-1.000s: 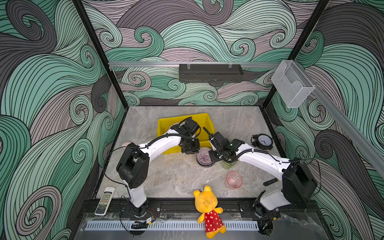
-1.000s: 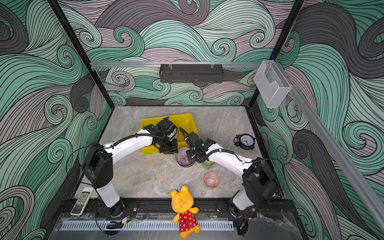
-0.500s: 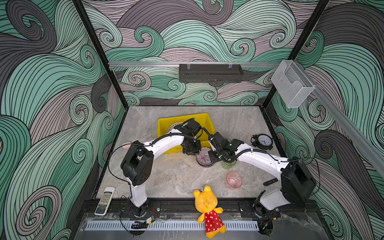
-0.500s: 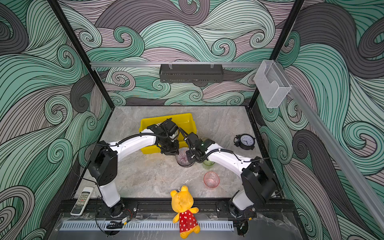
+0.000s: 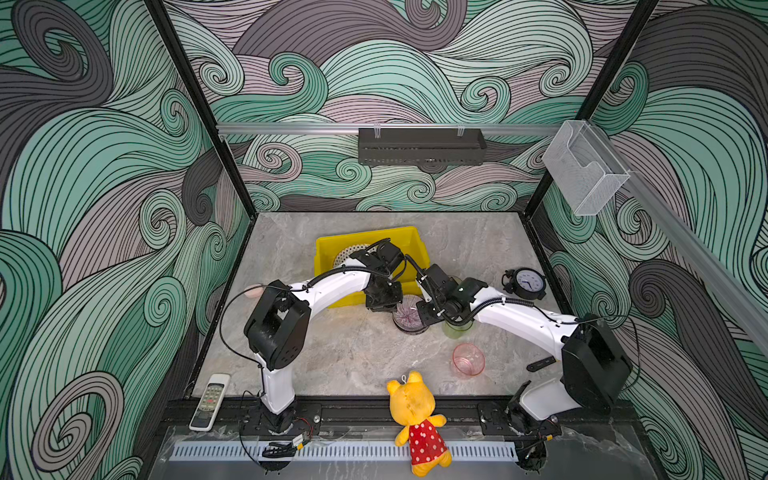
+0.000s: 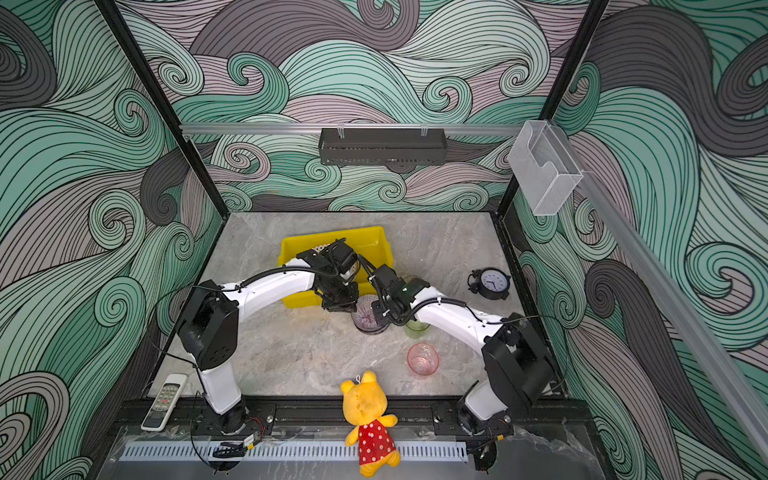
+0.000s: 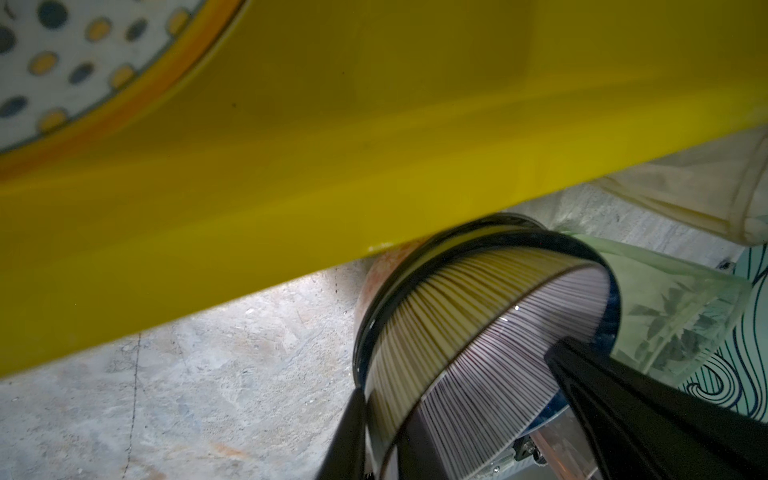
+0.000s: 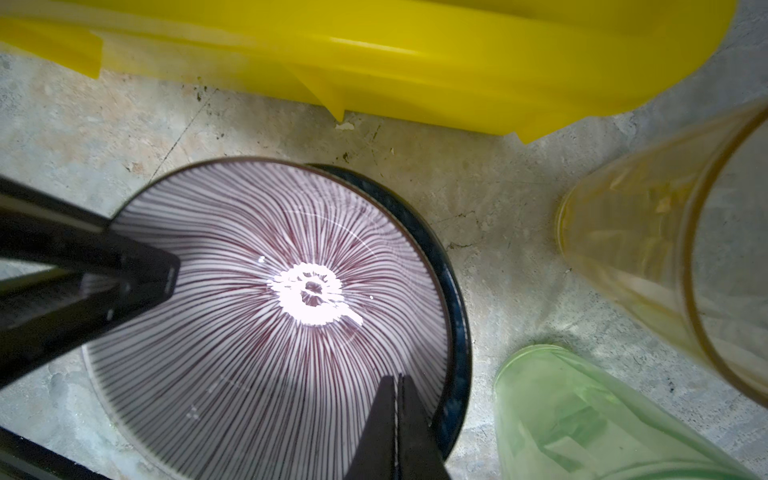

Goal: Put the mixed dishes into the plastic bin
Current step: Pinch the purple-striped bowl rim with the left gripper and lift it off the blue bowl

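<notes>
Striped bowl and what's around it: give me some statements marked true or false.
1. The bowl lies inside the bin. False: it is outside, beside the bin.
2. A dotted plate lies in the bin. True.
3. The left gripper straddles the bowl's rim. True.
4. The right gripper holds the pink cup. False: the cup stands free near the bear.
5. The right gripper is wide open. False: it is shut.
</notes>
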{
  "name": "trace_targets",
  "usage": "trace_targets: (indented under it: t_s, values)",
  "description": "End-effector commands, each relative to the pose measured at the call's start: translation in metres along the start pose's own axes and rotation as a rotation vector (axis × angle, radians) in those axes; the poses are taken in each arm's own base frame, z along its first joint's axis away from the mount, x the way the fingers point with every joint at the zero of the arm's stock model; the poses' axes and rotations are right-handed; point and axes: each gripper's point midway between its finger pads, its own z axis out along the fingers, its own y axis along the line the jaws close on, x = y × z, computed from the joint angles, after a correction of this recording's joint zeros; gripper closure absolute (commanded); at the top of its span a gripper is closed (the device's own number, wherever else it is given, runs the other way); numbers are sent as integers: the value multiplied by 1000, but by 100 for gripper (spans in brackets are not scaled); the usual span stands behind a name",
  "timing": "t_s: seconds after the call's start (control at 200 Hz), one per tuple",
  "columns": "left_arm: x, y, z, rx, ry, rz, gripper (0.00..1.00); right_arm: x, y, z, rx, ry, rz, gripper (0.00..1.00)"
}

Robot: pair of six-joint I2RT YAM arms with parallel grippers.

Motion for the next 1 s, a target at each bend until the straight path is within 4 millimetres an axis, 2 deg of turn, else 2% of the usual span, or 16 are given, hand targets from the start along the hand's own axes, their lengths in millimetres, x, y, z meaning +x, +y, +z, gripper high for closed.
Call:
trace_targets:
  t_s: [0.0,0.09,0.235,0.545,0.861,0.996]
  values:
    - [-2,-2,-8,-16,-20,0,88,-6,2,-10,-18,-27,19,92]
    - [-3,-2,-9,-18,-27,3,93,-6,2,-12,-19,-29,22,92]
    - [-2,0,-12,-28,-31,6,93,-6,4,-16,-31,-31,20,91]
    - [-3,-8,-21,0,-44,41,100,-12,5,-29,-39,-69,30,83]
    - [-4,-15,-34,24,-73,59,100,-22,-1,-45,-16,-140,16,69]
    - [-4,-16,-40,28,-89,67,100,-27,-3,-54,-10,-175,20,66]
